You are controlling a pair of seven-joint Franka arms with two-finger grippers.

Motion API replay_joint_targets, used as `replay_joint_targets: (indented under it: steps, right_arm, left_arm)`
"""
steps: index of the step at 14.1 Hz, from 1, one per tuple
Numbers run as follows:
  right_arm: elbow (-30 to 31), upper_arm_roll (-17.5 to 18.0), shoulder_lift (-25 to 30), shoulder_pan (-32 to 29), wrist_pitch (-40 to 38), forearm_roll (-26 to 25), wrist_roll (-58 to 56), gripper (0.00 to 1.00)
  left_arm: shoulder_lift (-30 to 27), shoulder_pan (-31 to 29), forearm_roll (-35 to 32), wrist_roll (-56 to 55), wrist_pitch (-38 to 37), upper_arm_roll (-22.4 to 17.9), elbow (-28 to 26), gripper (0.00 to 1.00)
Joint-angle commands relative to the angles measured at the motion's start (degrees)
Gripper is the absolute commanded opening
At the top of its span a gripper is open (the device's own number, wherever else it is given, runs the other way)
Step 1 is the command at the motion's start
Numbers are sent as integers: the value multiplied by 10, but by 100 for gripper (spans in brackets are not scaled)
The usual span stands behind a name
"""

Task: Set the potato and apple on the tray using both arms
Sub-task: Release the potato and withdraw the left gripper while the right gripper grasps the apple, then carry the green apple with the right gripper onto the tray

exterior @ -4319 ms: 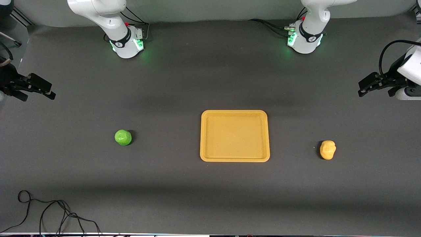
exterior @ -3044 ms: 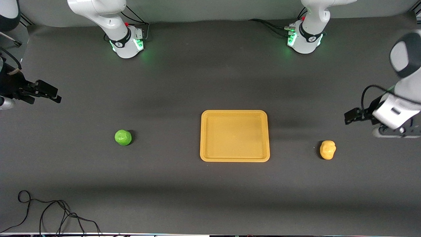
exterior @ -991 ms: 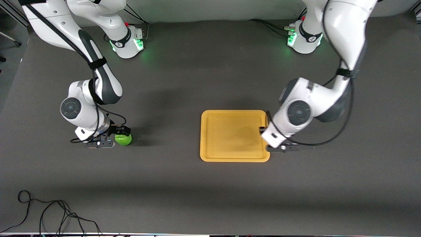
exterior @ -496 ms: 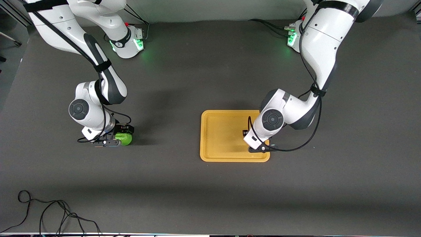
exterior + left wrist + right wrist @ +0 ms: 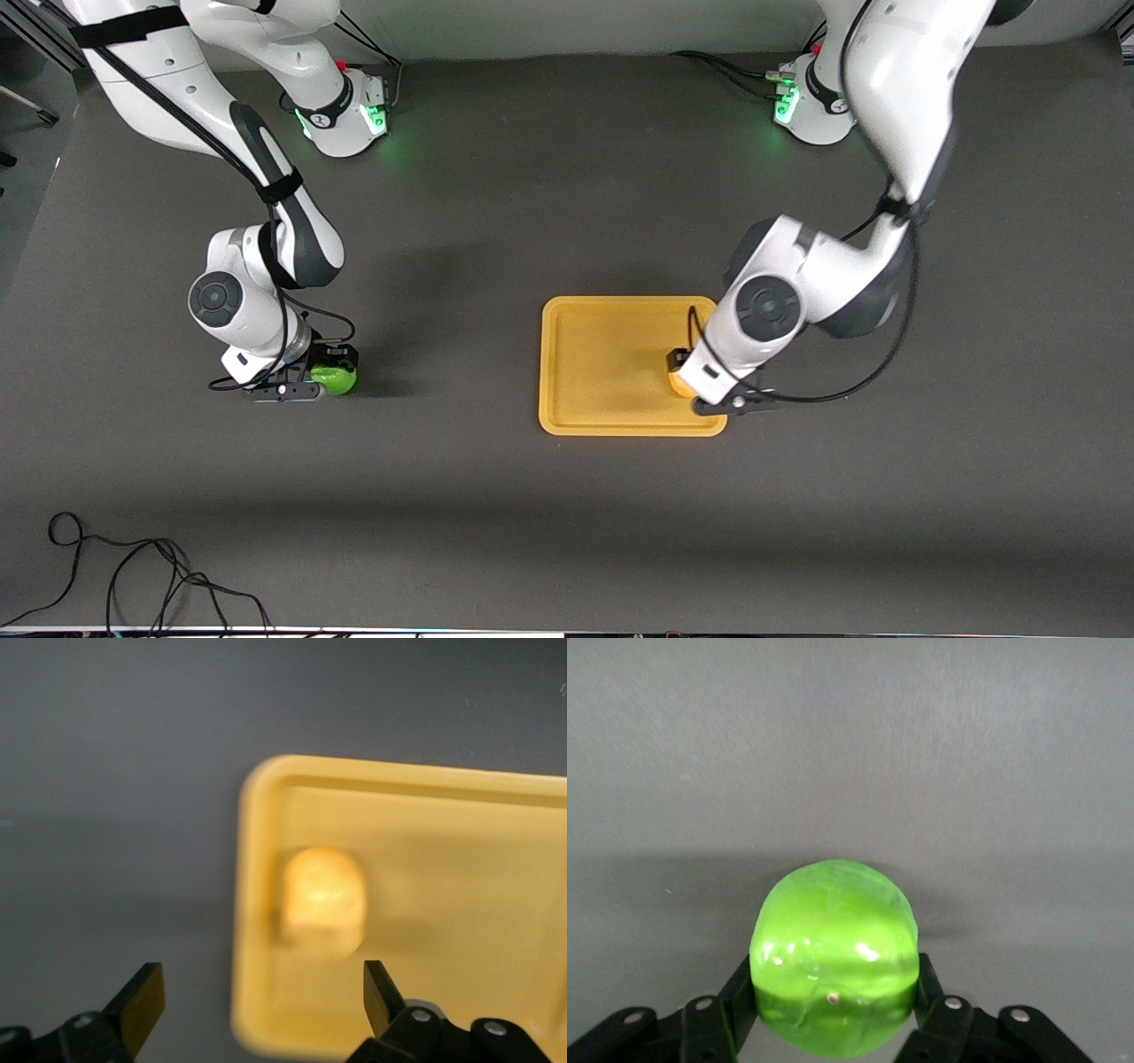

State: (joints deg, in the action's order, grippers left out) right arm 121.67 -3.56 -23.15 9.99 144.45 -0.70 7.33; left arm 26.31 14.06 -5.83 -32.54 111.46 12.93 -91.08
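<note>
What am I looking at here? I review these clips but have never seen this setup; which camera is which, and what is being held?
Two white robot arms work at a dark table. The wide picture looks down from a camera facing them; the other two come from cameras on each arm's wrist. The left end effector hangs open over the yellow tray, where the potato lies near the corner toward the left arm's end. The right end effector is shut on the green apple, low over the table toward the right arm's end. A loose black cable lies near the front camera.
</note>
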Motion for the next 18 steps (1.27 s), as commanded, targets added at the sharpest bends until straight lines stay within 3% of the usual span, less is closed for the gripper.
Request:
replay_joint_targets:
  steps: [1, 3, 7, 10, 14, 15, 18]
  right_arm:
    - [-46, 4, 42, 6, -101, -8, 16, 29]
    - [-134, 6, 38, 46, -206, 30, 31, 29]
    - [-257, 6, -21, 120, -226, 114, 77, 27]
    - [-402, 6, -121, 202, -225, 162, 175, 27]
    - [-615, 4, -288, 302, -206, 155, 366, 27]
    - [-643, 4, -314, 309, -198, 155, 379, 27]
    - [-644, 2, -352, 328, -181, 147, 378, 27]
  left_arm:
    - [-153, -68, 5, 96, -107, -1, -30, 100]
    - [-210, -118, 6, 168, -143, -2, -31, 100]
    - [-257, -176, 6, 200, -151, -3, -37, 100]
    - [-270, -224, 19, 276, -170, -3, -39, 100]
    - [-268, -273, 56, 336, -158, -3, -52, 100]
    - [-268, -273, 60, 336, -147, -4, -59, 100]
    - [-269, -273, 60, 336, -128, -4, -75, 100]
